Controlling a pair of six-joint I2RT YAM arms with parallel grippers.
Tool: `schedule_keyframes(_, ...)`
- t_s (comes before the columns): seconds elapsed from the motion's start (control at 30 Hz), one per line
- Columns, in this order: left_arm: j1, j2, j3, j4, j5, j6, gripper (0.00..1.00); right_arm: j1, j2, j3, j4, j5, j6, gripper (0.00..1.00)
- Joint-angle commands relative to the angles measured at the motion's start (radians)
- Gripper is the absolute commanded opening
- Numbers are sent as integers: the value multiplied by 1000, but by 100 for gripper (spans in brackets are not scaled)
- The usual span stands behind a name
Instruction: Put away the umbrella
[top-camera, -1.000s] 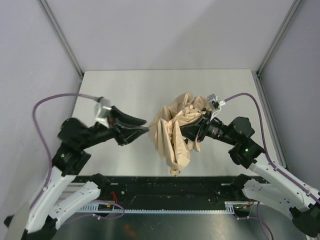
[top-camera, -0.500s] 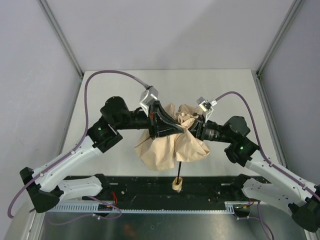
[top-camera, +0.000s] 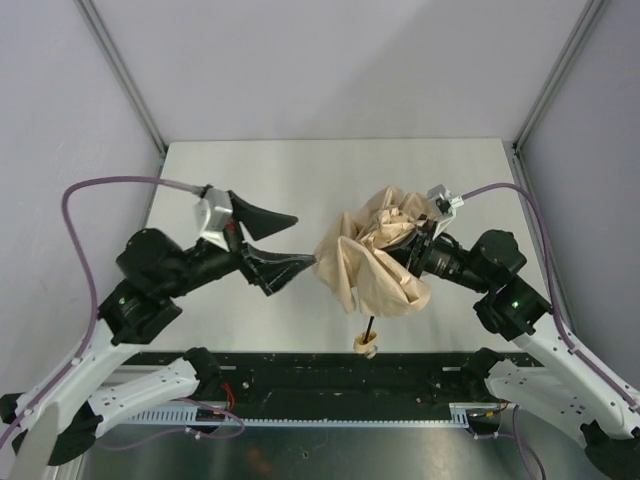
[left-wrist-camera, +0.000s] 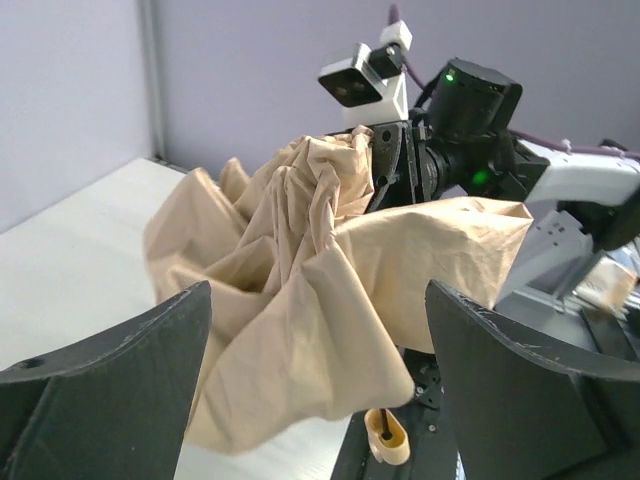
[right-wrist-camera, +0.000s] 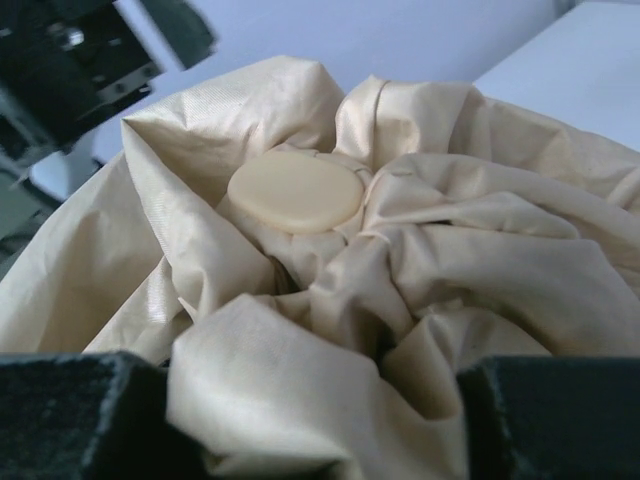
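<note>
1. Hanging above the middle of the table (top-camera: 250, 170), the umbrella (top-camera: 372, 275) is clamped by its crumpled beige canopy (left-wrist-camera: 300, 260) in the right gripper (top-camera: 415, 252).
2. Its tan handle (top-camera: 366, 345) is seen dangling on the black shaft (top-camera: 369, 327) at the table's near edge.
3. The left gripper (top-camera: 305, 240) is held spread wide and empty, just beside the canopy.

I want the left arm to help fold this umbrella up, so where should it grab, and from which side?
Probably the tan handle at the end of the thin black shaft, approached low from the left, under the canopy. It hangs bare and rigid below the fabric, which is loose and bunched in the right gripper. The left gripper stands open beside the canopy.
</note>
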Motion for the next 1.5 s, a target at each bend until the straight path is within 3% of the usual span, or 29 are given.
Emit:
schedule_keyframes(0.0, 5, -38, 17, -124, -169, 19, 89, -30, -2, 82, -37, 105, -89, 0)
schedule_keyframes(0.17, 4, -73, -76, -132, -97, 40, 73, -137, 22, 99, -7, -103, -92, 0)
schedule_keyframes(0.27, 5, -96, -145, -117, -22, 66, 83, -243, 58, 101, 82, -315, 29, 0)
schedule_keyframes(0.37, 4, -97, -203, -111, -52, 34, 93, -316, 89, 101, 186, -458, 172, 0)
schedule_keyframes(0.6, 4, -41, -308, -65, -155, -163, 98, -345, 105, 101, 273, -514, 302, 0)
schedule_keyframes(0.83, 5, 55, -328, 137, -73, -217, 98, -345, 99, 102, 289, -507, 333, 0)
schedule_keyframes(0.87, 6, 72, -312, 176, -38, -214, 94, -345, 98, 102, 276, -505, 324, 0)
schedule_keyframes(1.0, 10, 93, -230, 196, 58, -106, 41, -355, 85, 105, 146, -481, 198, 0)
schedule_keyframes(1.1, 21, 50, -208, 97, -1, 49, 11, -398, 87, 143, -51, -434, 46, 0)
schedule_keyframes(1.13, 27, 34, -198, 58, -45, 100, 6, -418, 90, 151, -74, -440, 27, 0)
schedule_keyframes(1.23, 76, -9, -158, -13, -40, 237, 1, -448, 100, 162, -110, -510, -17, 0)
schedule_keyframes(1.47, 120, 33, -36, -160, 345, 480, 0, -433, 132, 231, -415, -659, -218, 0)
